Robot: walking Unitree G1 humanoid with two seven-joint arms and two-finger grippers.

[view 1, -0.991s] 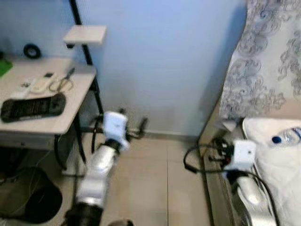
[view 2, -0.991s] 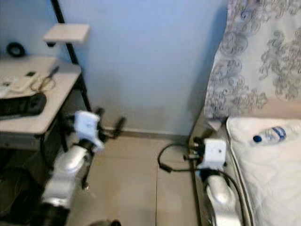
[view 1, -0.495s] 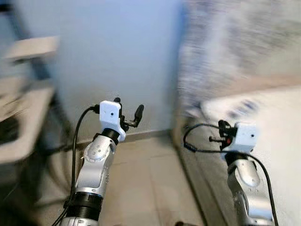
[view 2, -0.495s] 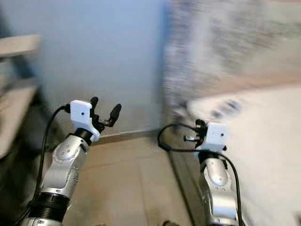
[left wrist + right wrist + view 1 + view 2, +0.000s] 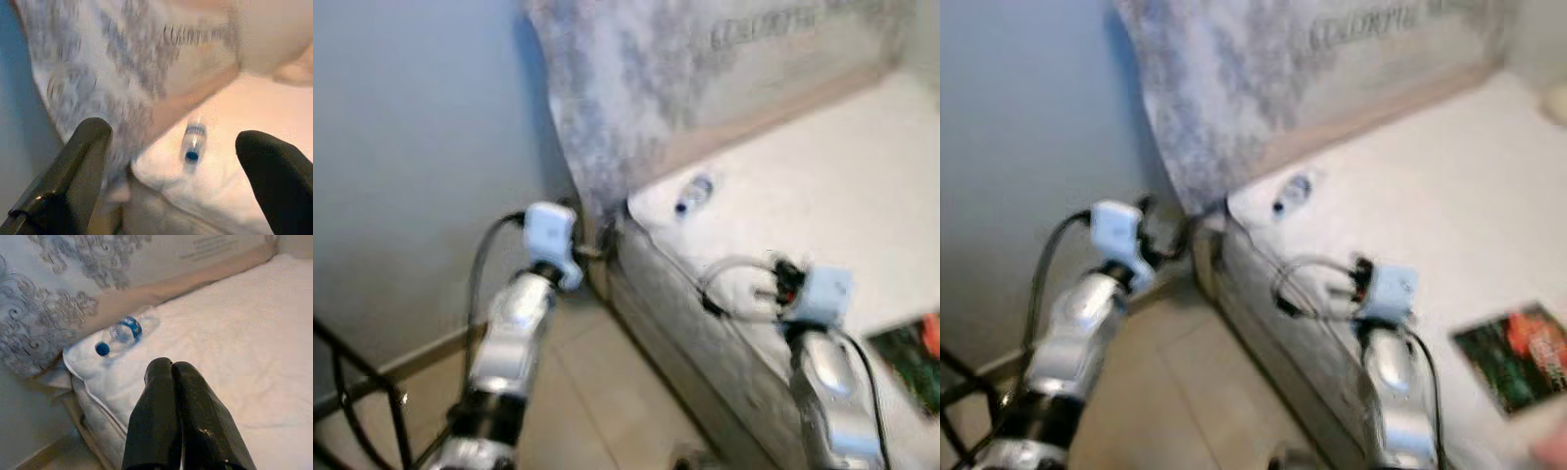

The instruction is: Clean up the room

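Note:
A clear plastic water bottle [image 5: 693,193] with a blue cap and blue label lies on its side on the white bed [image 5: 822,186], close to the bed's near corner. My left gripper [image 5: 592,235] is held up beside that corner with its fingers open and nothing between them; in the left wrist view the bottle [image 5: 192,142] lies ahead, between the two spread fingers. My right gripper [image 5: 771,282] hovers over the mattress edge, shut and holding nothing; in the right wrist view the bottle [image 5: 124,333] lies beyond the fingertips [image 5: 161,369].
A green and red printed packet [image 5: 1513,352] lies on the bed at the right. Grey patterned fabric [image 5: 626,88] hangs behind the bed head. A blue wall stands on the left, with tiled floor [image 5: 578,392] below and a black metal frame [image 5: 352,392] at lower left.
The whole view has swung to the right: the desk with its items has left the picture and the bed now spreads across it. Both arms keep about the same raised pose.

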